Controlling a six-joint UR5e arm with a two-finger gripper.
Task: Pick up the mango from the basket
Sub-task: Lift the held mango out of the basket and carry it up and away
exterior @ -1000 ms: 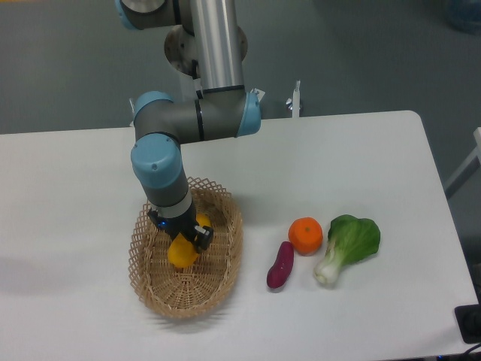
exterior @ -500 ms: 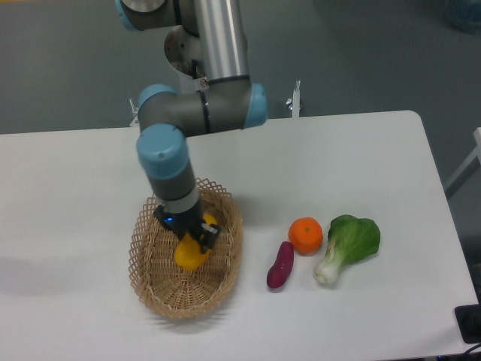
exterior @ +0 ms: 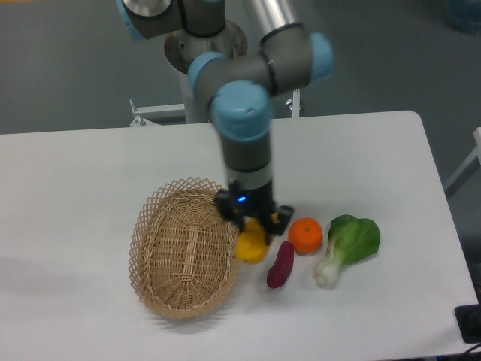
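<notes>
**Now the mango is out of the basket**

Clearly the mango has left the wicker: a second ago I had it low inside the basket, and half a second ago it was still near the middle. At present it hangs outside the right rim, between the basket and the purple sweet potato, above the table — so I judge the pick itself done and the basket emptied.

The fruit sits directly under the claw, clenched between its fingers, with its yellow lower end showing below them. The orange lies just to the right, the green bok choy beyond it — both close to my carried load.
</notes>
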